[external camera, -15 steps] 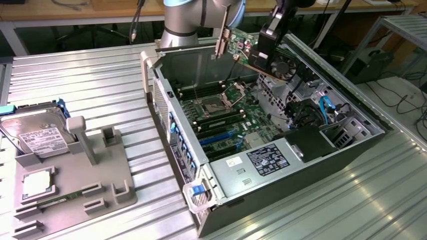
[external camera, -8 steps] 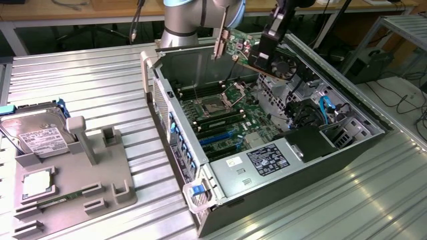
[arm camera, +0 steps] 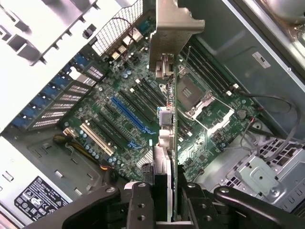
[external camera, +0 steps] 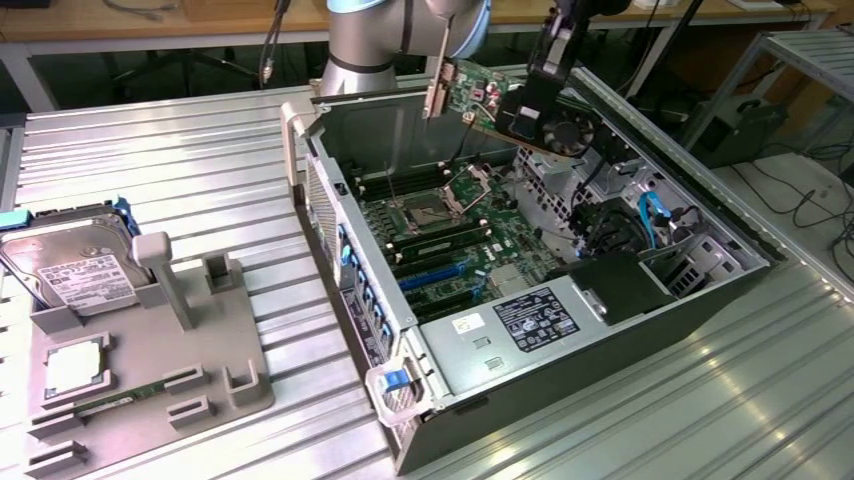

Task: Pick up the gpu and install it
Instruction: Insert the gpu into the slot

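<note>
The gpu (external camera: 497, 100) hangs in the air above the open computer case (external camera: 694, 295), over the motherboard (external camera: 447, 235). It is a green card with a black fan and a silver bracket strip (external camera: 435, 92) at the end toward the exterior view's left. My gripper (external camera: 541, 95) comes down from above and is shut on the card near its fan end. In the wrist view the gpu (arm camera: 174, 143) shows edge-on between the black fingers (arm camera: 140, 205) of my gripper (arm camera: 167, 207), its bracket (arm camera: 174, 28) at the far end. The blue slot (arm camera: 131, 114) lies below, beside the card's line.
A grey fixture (external camera: 174, 350) at the exterior view's left carries a silver hard drive (external camera: 80, 270), a processor (external camera: 74, 365) and a memory stick (external camera: 114, 400). The case holds a labelled power supply (external camera: 534, 320), cables and a drive cage (external camera: 701, 265). The arm's base (external camera: 367, 45) stands behind the case.
</note>
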`<state>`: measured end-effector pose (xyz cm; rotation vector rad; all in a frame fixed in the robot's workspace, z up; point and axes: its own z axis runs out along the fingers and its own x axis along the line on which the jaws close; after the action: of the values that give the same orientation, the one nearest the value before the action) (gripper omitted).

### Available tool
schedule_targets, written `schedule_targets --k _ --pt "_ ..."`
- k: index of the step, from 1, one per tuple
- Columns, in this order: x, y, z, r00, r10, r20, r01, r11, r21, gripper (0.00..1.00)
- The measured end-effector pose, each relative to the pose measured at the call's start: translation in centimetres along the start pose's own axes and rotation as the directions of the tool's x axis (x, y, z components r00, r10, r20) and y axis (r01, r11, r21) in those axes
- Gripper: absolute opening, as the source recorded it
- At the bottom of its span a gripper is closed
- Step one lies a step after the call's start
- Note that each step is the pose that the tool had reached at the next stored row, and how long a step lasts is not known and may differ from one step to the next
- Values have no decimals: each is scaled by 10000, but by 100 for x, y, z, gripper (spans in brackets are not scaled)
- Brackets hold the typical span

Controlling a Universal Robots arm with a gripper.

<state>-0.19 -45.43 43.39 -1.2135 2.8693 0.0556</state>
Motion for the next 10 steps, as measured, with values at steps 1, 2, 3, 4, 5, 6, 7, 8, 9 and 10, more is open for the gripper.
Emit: schedule_targets --k 1,2,3,4,5,6,7,8,9,10 --pt "0 0 0 10000 -92 -2 92 10000 -4 28" --pt "0 0 0 9998 -192 -4 192 9998 -7 28" --pt "0 0 0 9996 -286 -7 286 9996 -10 28" --pt "0 0 0 9991 -421 -9 421 9991 -16 28" --pt "0 0 0 9987 -515 -11 515 9987 -19 28" --pt "0 0 0 9983 -590 -13 590 9983 -22 28" --pt "0 0 0 9977 -682 -15 682 9977 -26 28" --pt "0 0 0 9968 -797 -17 797 9968 -31 28" --pt "0 0 0 9953 -972 -20 971 9953 -37 28" --pt "0 0 0 9943 -1064 -23 1064 9943 -41 28"
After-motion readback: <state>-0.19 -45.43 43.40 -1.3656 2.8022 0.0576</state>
